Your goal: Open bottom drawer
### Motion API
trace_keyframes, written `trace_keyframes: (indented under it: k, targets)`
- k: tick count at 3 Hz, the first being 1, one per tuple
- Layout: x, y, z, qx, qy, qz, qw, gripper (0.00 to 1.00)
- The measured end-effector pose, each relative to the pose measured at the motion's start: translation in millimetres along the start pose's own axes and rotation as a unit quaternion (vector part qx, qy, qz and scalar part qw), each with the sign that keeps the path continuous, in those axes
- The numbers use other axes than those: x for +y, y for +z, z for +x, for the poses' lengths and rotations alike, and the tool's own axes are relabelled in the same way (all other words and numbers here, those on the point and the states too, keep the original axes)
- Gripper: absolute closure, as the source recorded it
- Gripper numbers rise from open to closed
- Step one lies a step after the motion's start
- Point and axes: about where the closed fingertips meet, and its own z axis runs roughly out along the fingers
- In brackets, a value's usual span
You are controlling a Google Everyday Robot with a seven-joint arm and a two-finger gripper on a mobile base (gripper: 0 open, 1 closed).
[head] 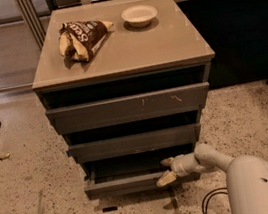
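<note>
The bottom drawer is the lowest and narrowest dark grey front of the cabinet. It stands pulled out a little, and a strip of its shallow interior shows behind the front. My gripper is at the right part of the drawer's front edge. One pale fingertip is inside behind the front, and the other is on its outer face. The white arm reaches in from the lower right.
Above are the mid-sized drawer front and the widest scratched front. On the cabinet top lie a chip bag and a white bowl. A black cable lies on the speckled floor by the arm.
</note>
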Motion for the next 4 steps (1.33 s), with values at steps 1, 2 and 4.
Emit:
trace_keyframes:
  k: [1, 2, 4]
  targets:
    - [25.7, -26.6, 9.2, 0.000, -0.001, -0.018, 0.9998, 0.00]
    - [51.5, -46.1, 15.8, 0.015, -0.006, -0.041, 0.9990, 0.00]
    - [83.2, -48.9, 48.9, 0.101, 0.026, -0.137, 0.9851, 0.17]
